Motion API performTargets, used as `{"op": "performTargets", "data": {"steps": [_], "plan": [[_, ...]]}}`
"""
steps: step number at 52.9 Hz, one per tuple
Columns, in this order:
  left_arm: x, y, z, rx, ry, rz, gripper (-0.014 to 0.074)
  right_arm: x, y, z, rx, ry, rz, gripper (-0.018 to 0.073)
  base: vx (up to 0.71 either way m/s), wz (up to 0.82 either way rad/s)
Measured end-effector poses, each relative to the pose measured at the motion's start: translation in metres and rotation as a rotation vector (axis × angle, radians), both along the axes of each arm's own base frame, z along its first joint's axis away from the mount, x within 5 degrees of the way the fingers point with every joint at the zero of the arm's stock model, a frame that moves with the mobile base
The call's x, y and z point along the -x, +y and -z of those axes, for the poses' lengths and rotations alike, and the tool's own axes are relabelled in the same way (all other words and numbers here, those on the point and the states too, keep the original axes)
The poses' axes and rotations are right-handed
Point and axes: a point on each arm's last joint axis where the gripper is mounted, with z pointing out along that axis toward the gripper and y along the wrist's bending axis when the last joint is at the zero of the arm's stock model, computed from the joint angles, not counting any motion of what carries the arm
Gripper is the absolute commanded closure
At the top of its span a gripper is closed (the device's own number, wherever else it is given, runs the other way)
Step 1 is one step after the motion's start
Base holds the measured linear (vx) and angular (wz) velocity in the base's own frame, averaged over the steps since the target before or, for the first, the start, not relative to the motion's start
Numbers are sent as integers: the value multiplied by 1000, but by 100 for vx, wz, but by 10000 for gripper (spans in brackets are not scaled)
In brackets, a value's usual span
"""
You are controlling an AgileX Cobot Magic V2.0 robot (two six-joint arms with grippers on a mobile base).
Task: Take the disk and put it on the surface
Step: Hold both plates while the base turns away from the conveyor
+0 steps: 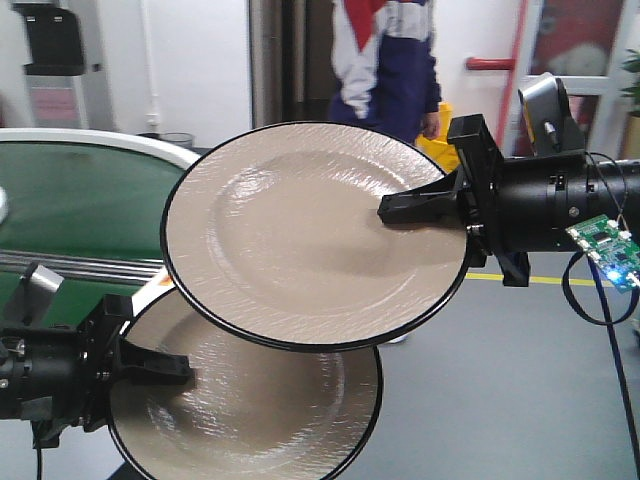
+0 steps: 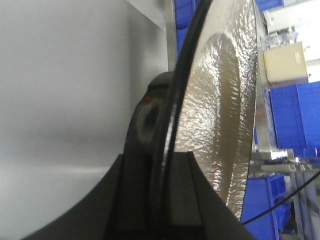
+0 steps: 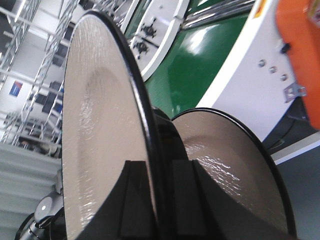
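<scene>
Both disks are grabbed and up in the air. My right gripper [image 1: 405, 208] is pinched tight on the rim of the top disk [image 1: 290, 235], on the right. My left gripper [image 1: 160, 368] is pinched on the lower disk [image 1: 260, 420], near and left. Next I think I must lower them flat onto the surface. I cannot see that surface here, and the top disk hides part of the lower one

The upper disk [image 1: 300, 230] overlaps the lower disk [image 1: 260, 425].
</scene>
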Motion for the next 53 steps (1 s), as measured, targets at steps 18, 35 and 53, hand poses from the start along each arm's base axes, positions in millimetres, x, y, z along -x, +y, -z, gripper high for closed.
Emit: {"op": "performTargets", "data": {"steps": [18,35,53], "plan": [[0,0,0,-1,-1,-2,595,0,0,0,-1,1,-2,567,12,-40],[0,0,0,-1,-1,-2,595,0,0,0,0,0,-1,567,20,-43],[0,0,0,-1,-1,-2,595,0,0,0,0,0,-1,567,27,-28]]}}
